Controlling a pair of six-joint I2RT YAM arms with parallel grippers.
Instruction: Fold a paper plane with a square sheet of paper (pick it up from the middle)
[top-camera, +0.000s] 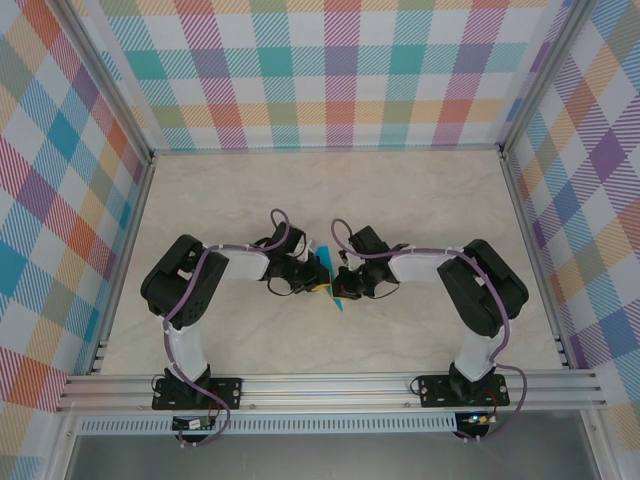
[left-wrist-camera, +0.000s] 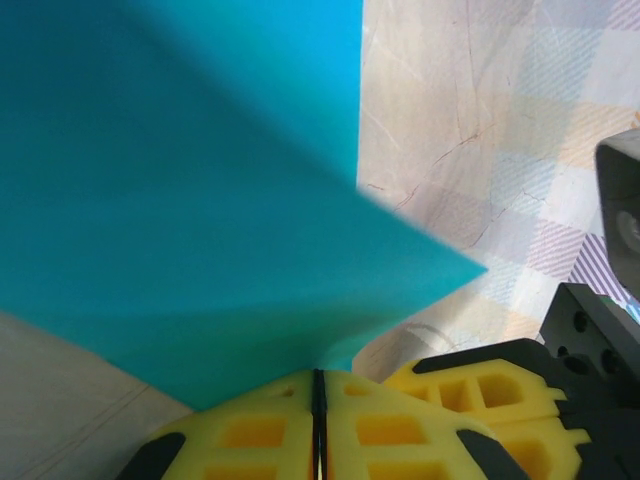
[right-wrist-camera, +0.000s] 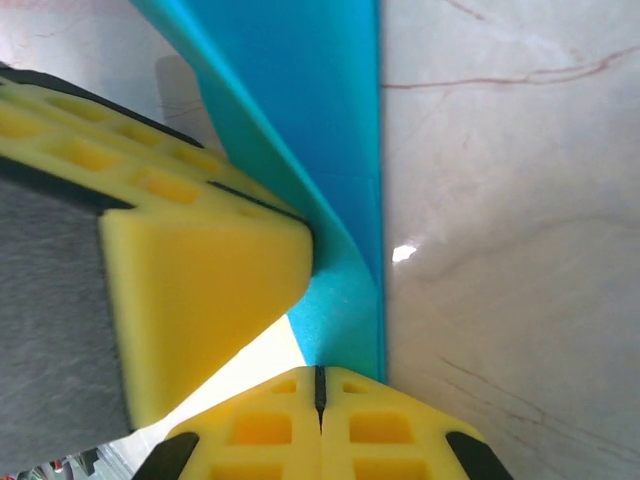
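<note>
The teal sheet of paper (left-wrist-camera: 180, 200) is folded into layers that end in a sharp corner; I cannot tell if this is the paper plane's shape. It hangs just above the table's middle, its tip (top-camera: 339, 303) pointing toward the near edge. My left gripper (left-wrist-camera: 318, 375) is slightly open at its lower edge, the yellow fingers (left-wrist-camera: 250, 430) close together. My right gripper (right-wrist-camera: 320, 372) is shut on the same paper (right-wrist-camera: 340, 130) from the other side. In the top view the left gripper (top-camera: 317, 278) and right gripper (top-camera: 341, 281) almost touch.
The pale marble tabletop (top-camera: 420, 200) is walled by checked panels (top-camera: 330, 70) and aluminium posts. A metal rail (top-camera: 330, 385) runs along the near edge. The left gripper's yellow finger (right-wrist-camera: 200, 270) crowds the right wrist view.
</note>
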